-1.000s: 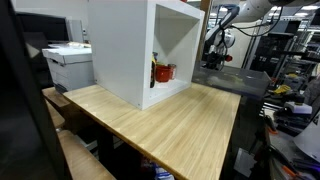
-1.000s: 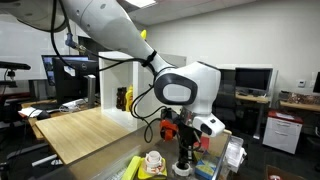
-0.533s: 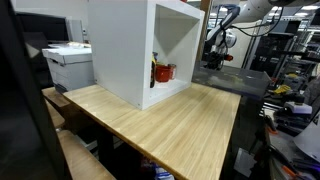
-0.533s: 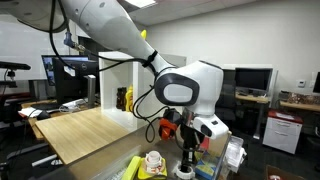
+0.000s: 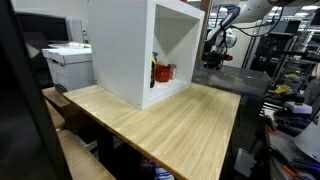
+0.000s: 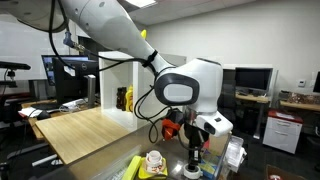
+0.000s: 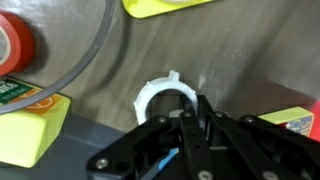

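Observation:
My gripper (image 7: 193, 103) points down with its two black fingers closed together on the right rim of a small white ring (image 7: 150, 93), which lies on or just above a grey-brown surface. In an exterior view the gripper (image 6: 196, 165) hangs low beyond the end of the wooden table (image 6: 85, 128), with a pale object at its tips. The arm (image 5: 215, 45) shows small and far back in an exterior view.
A red tape roll (image 7: 12, 45), a grey curved cable (image 7: 95, 50) and yellow packets (image 7: 25, 135) lie around the ring. A small cup-like object (image 6: 153, 160) stands beside the gripper. A white open cabinet (image 5: 150, 45) on the table holds a red mug (image 5: 166, 72).
In an exterior view the gripper has shifted to the right, away from the cup-like object, with the pale object still at its tips.

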Available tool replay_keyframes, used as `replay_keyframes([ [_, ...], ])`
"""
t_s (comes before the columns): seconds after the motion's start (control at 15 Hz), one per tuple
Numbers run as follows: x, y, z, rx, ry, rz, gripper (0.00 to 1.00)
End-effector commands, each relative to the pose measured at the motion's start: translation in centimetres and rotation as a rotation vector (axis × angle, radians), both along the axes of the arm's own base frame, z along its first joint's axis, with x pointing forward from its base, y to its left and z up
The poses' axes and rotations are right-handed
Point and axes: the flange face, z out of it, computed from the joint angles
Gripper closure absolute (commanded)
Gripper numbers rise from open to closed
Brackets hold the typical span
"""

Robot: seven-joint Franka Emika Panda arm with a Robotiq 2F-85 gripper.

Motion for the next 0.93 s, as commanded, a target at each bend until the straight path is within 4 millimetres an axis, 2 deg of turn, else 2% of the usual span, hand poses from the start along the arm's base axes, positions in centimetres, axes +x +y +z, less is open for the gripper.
replay_keyframes([
  [0.0, 0.2, 0.2, 0.0, -0.019, -0.007, 0.027, 0.95],
  [0.53, 0.9, 1.2, -0.6, 0.000, 0.015, 0.243, 0.94],
  [0.87, 1.1, 1.5, -0.7, 0.003, 0.015, 0.307, 0.95],
])
